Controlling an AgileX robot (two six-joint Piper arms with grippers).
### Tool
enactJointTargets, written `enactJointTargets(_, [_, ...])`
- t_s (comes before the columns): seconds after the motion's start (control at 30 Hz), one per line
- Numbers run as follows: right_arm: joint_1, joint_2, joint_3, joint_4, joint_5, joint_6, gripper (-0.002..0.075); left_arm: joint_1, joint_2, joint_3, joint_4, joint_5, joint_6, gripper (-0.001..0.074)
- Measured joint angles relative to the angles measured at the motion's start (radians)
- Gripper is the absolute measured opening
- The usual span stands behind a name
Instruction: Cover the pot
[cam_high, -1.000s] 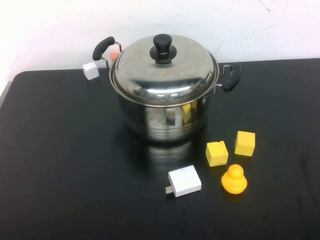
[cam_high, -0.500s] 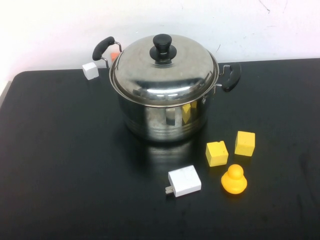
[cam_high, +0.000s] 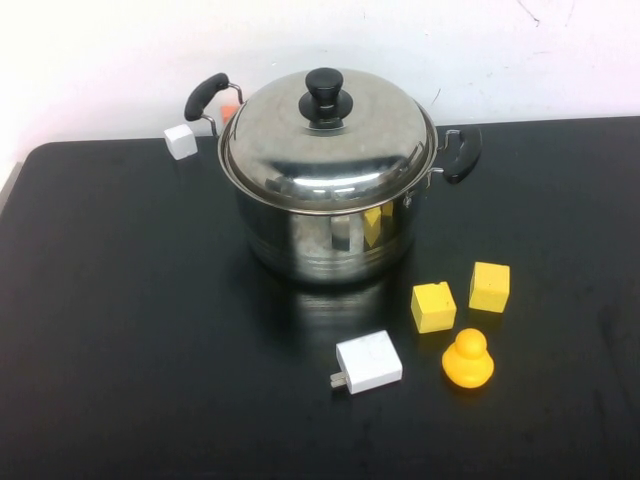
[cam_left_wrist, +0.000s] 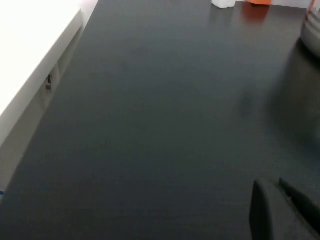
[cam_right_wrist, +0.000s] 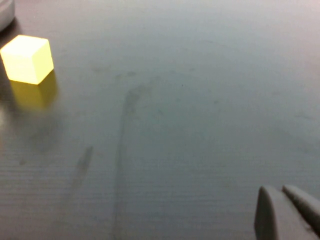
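Note:
The large steel pot (cam_high: 330, 235) stands at the back middle of the black table (cam_high: 120, 330) in the high view. The domed steel lid (cam_high: 328, 140) with its black knob (cam_high: 325, 95) sits on the pot's rim. Neither arm shows in the high view. My left gripper (cam_left_wrist: 272, 186) hangs above bare table with its fingers together and nothing between them; the pot's edge (cam_left_wrist: 312, 30) is far from it. My right gripper (cam_right_wrist: 277, 190) is likewise shut and empty above bare table.
In front of the pot lie a white charger (cam_high: 369, 363), a yellow duck (cam_high: 468, 360) and two yellow cubes (cam_high: 433, 306) (cam_high: 490, 287). One yellow cube shows in the right wrist view (cam_right_wrist: 27, 58). A white cube (cam_high: 181, 141) sits by the pot's left handle (cam_high: 206, 96).

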Motion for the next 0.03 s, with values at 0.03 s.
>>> enactJointTargets(0.03, [0.000, 0.000, 0.000, 0.000, 0.000, 0.000, -0.0002, 0.000, 0.000, 0.000, 0.000, 0.000, 0.000, -0.0001])
